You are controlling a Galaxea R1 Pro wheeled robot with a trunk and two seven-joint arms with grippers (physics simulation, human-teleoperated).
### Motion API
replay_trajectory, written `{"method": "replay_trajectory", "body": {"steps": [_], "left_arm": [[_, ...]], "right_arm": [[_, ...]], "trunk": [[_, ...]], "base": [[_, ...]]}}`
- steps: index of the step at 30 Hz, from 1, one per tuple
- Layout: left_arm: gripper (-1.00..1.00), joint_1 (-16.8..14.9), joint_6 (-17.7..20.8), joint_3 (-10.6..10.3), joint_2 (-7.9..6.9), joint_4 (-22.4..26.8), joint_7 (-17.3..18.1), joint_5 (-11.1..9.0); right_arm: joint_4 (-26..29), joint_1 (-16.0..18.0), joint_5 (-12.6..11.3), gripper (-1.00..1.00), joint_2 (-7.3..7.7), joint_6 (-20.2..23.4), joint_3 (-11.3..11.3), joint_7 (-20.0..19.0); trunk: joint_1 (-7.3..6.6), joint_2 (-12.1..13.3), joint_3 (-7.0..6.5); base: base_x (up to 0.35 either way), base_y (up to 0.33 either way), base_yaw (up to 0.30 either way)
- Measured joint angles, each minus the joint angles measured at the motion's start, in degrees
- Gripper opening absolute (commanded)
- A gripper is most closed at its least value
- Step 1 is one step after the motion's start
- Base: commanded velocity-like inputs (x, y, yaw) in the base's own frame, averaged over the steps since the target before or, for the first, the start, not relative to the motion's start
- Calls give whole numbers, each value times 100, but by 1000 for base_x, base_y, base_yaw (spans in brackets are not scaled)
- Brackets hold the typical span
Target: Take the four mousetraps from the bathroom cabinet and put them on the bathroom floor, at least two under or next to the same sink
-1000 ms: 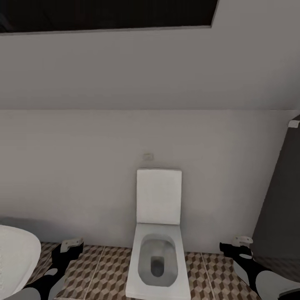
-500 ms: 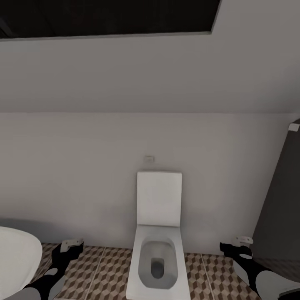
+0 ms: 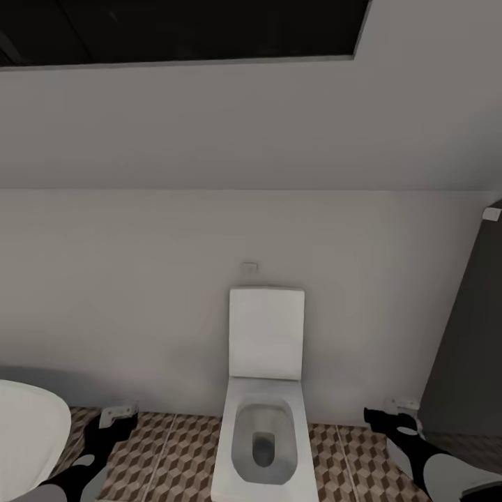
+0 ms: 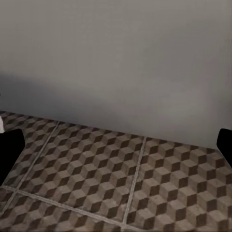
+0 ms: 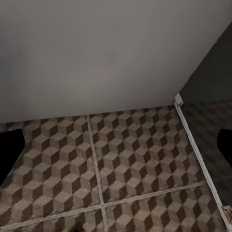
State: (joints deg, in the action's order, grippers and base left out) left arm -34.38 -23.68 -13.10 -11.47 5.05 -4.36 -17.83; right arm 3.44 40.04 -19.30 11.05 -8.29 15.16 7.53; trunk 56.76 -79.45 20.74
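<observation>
The robot faces a plain grey wall [image 3: 139, 279] with one white toilet [image 3: 263, 418] standing against it, lid raised and bowl open. The toilet is between the two tools, a little nearer to the right tool [image 3: 392, 411] than to the left tool [image 3: 117, 413]. Above the toilet there is one small flush plate [image 3: 249, 267] on the wall; no writing or brand can be read on it. Near the left tool, on its outer side, one rounded white sink edge [image 3: 28, 432] comes into the picture. Beyond the right tool stands one dark panel [image 3: 467, 348] with a pale trim. High on the wall there is one dark opening [image 3: 181, 28].

The bathroom floor [image 4: 121, 183] with its cube pattern of brown, beige and cream lies under both tools, with pale grout lines crossing it. In each wrist view the two dark fingertips [image 4: 9, 150] sit at the far edges of the picture, well apart, so both tools are spread wide and carry nothing. The right fingertips [image 5: 9, 150] frame the bare tiles and the pale trim [image 5: 193, 140] of the dark panel.
</observation>
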Motion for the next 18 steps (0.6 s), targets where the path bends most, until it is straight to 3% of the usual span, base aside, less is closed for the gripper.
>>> {"method": "replay_trajectory", "body": {"steps": [5, 18], "left_arm": [[100, 4, 1, -2, 40, -221, 3, -5], [100, 32, 47, -4, 153, -433, 58, -13]], "right_arm": [[-228, 0, -1, 100, -88, 3, -1, -3], [-496, -209, -2, 100, -141, 34, 3, -49]], "trunk": [[0, 0, 0], [-285, 520, -233]], "base": [[0, 0, 0], [0, 0, 0]]}}
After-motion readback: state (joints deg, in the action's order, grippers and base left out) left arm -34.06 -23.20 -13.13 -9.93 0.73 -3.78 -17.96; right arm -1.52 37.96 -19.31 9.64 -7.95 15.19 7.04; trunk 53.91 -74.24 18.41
